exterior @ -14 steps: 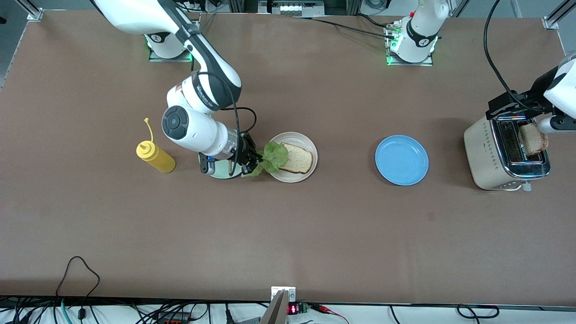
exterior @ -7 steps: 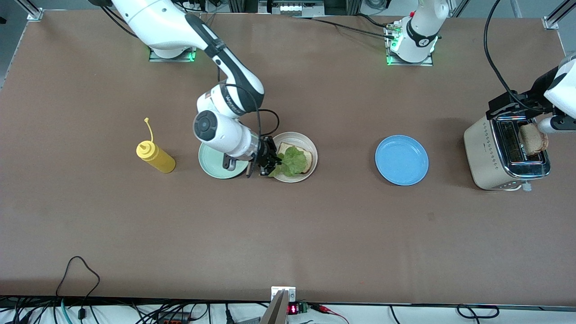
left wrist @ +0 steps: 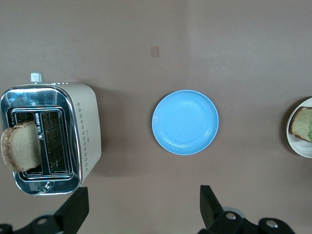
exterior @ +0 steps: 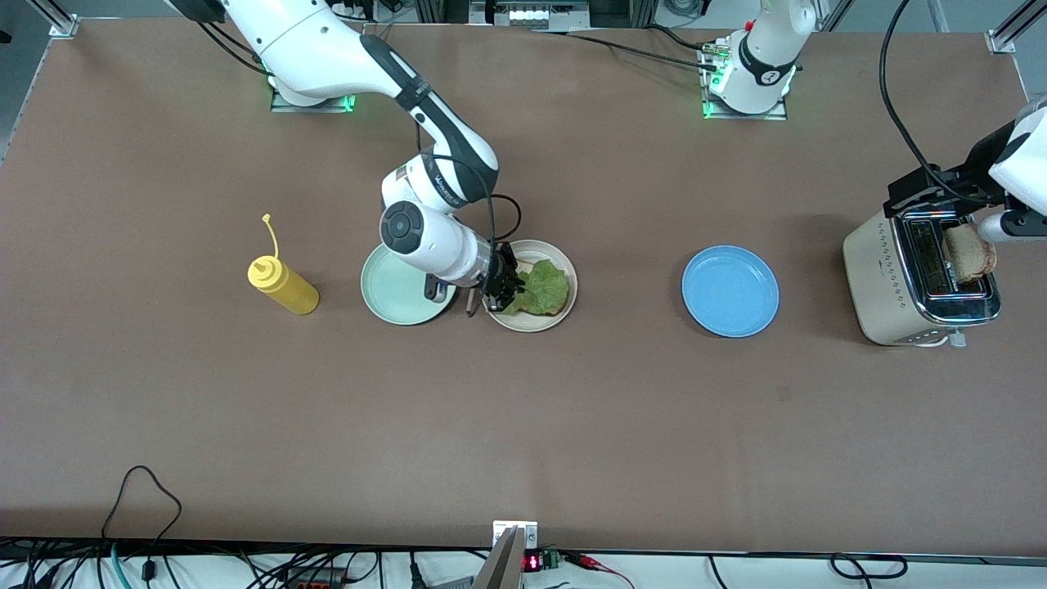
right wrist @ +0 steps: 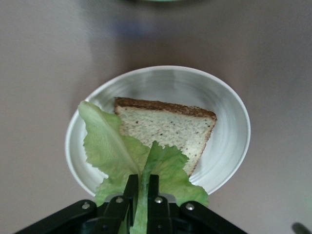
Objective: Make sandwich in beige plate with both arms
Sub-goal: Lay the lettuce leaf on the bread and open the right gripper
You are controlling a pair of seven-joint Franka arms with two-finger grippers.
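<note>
Beige plate (exterior: 563, 313) holds bread slice (right wrist: 168, 131); lettuce (exterior: 541, 288) on top.

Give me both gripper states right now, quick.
Right gripper: closed on the lettuce leaf, over the beige plate.
Left gripper: open, holding nothing, above the toaster.

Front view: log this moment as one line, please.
right hand: shut on lettuce leaf, over bread slice in beige plate | left hand: open, above toaster, second slice in slot
</note>
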